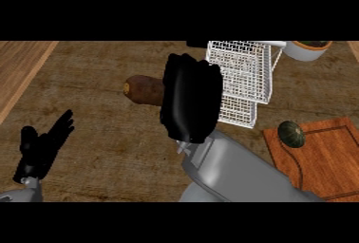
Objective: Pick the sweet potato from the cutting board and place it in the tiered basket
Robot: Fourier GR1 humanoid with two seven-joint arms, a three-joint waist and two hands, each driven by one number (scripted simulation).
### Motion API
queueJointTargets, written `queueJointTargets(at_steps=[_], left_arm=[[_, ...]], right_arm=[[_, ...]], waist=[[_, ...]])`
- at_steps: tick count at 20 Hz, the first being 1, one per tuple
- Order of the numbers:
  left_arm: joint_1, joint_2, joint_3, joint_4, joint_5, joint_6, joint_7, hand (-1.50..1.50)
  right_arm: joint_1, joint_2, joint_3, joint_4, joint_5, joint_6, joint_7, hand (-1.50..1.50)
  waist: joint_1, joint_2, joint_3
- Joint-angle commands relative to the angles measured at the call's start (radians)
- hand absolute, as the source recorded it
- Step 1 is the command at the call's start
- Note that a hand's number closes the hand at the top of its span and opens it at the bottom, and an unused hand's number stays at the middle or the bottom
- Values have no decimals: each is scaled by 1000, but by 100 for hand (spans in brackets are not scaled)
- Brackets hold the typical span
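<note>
Over at the left edge, a strip of paler, smooth wood (17,71) runs diagonally beside the counter (105,142), whose top is a darker brown with a coarse, streaky grain. Low on that side the left hand (38,149) rests open, its black fingers straight and pointing up.

Towards the middle, the sweet potato (142,90) pokes out leftwards, a rounded, reddish-brown end with a rough skin. The rest of it is hidden inside the right hand (189,102), whose glossy black fingers are curled round it, at the end of a smooth grey forearm. So the potato is off the board and just left of the tiered basket (242,71), a white wire mesh of fine squares with stepped levels.

Further right lies a dark green, rounded vegetable (291,134) on the corner of the cutting board (326,161), a reddish polished wood with a groove. At the top right stands a white pot (303,53).
</note>
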Motion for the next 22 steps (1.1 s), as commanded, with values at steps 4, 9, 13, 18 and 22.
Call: queueJointTargets(at_steps=[4, 9, 13, 18, 22], left_arm=[[-45, -35, -15, 16, -18, 36, 8, 0], [-5, -1, 14, -1, 2, 9, -2, 0], [-29, -24, 4, -12, -5, 33, 6, 0], [24, -14, 15, -7, 1, 10, -34, 0], [7, 16, 39, -3, 18, -10, -6, 0]], right_arm=[[-251, 10, -15, 183, -56, -95, 247, 150], [-327, 10, -100, 414, -46, -197, 136, 150], [-351, 10, -235, 433, -103, -374, 16, 150], [-424, 10, -348, 629, -164, -469, -132, 150], [-485, 10, -382, 769, -220, -558, -233, 150]], waist=[[-14, 13, 1], [-26, 16, 3], [-16, 27, 6], [-26, 24, 4], [-41, 22, 4]])
